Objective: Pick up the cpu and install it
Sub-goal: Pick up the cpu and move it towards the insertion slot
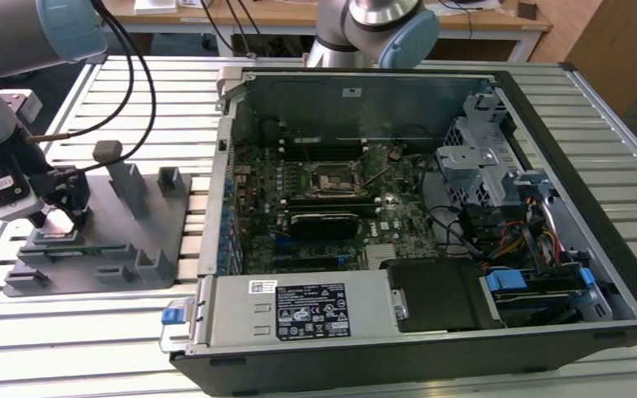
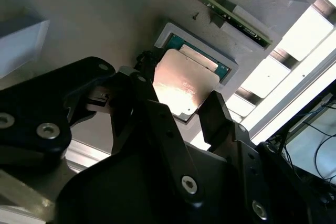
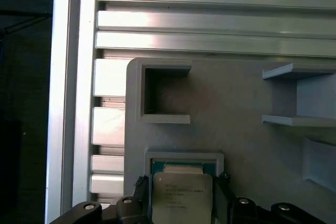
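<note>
One shiny square cpu (image 3: 182, 198) sits in a matte grey fixture (image 3: 241, 145).

Exterior view overlooks everything from above; both wrist views, seemingly close, share the cpu (image 2: 186, 85) (image 3: 182, 198).

Slatted table (image 1: 75, 348): fixture plate (image 1: 130, 253), computer case (image 1: 407, 365)

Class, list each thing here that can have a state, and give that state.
cpu, lying flat in the recess of the fixture plate.
gripper, positioned right at the cpu.
computer case, lying on its side, side panel off.
motherboard socket, no silver chip visible in it.
</note>
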Robot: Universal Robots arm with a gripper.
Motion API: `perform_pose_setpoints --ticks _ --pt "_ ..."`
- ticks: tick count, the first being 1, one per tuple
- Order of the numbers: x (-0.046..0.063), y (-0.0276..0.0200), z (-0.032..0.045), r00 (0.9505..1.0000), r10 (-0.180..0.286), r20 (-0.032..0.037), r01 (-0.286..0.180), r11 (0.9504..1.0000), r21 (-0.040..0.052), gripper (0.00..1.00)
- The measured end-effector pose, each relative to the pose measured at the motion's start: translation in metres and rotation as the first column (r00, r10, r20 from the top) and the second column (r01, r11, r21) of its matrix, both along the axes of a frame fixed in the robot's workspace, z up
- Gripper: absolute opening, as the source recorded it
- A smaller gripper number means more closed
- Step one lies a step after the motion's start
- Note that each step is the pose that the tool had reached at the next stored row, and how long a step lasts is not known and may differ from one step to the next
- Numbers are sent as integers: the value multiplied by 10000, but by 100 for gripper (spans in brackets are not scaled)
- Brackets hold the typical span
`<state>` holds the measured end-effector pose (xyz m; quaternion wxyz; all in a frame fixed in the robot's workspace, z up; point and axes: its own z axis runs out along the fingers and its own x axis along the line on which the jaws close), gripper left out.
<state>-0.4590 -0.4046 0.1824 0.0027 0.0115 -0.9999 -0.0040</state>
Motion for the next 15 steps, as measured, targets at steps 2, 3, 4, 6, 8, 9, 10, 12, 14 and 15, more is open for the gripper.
perform_pose_setpoints --ticks 2,3,4,6,8,9,10,12,14,15 --pt "0 0 2 10000 3 0 -3 10000 0 59" --pt "0 -1 2 10000 3 0 -3 10000 -1 59" --pt "-1 -4 2 10000 3 0 -3 10000 0 59" --pt "0 -16 1 10000 4 1 -4 10000 0 59" --pt "0 -27 2 10000 4 1 -4 10000 -1 59" --pt "0 -28 2 10000 2 0 -2 10000 -1 59" --pt "0 -28 2 10000 2 1 -2 10000 -1 59" --pt "1 -29 1 10000 4 2 -4 10000 0 59" --pt "0 -30 4 10000 3 2 -3 10000 0 58" --pt "0 -29 7 10000 3 3 -3 10000 0 54"
